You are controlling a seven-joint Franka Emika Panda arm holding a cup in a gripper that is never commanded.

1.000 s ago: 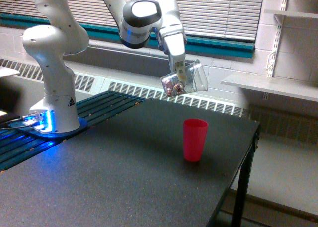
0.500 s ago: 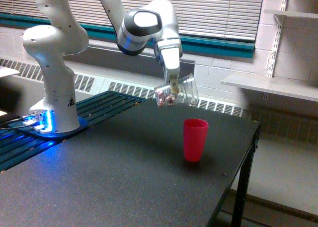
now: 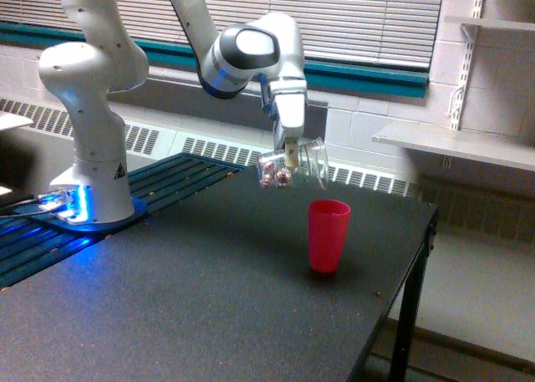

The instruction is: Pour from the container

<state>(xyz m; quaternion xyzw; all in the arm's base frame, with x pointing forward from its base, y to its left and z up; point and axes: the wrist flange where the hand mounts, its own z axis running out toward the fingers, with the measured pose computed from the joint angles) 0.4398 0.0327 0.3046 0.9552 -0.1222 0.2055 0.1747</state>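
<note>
The container, a clear plastic jar with small reddish pieces at its bottom end, hangs in the air tilted on its side, mouth toward the exterior view's right. My gripper is shut on it from the side. An opaque red cup stands upright on the dark table, below and to the right of the jar's mouth. The jar's mouth is above and a little left of the cup's rim, apart from it.
The arm's white base stands on the table's left with a blue light. The table's right edge drops off close beside the red cup. A white shelf juts from the wall at right. Radiator and blinds behind.
The gripper with the jar has turned a little, almost in place. The jar has tipped further toward horizontal. The red cup has not moved.
</note>
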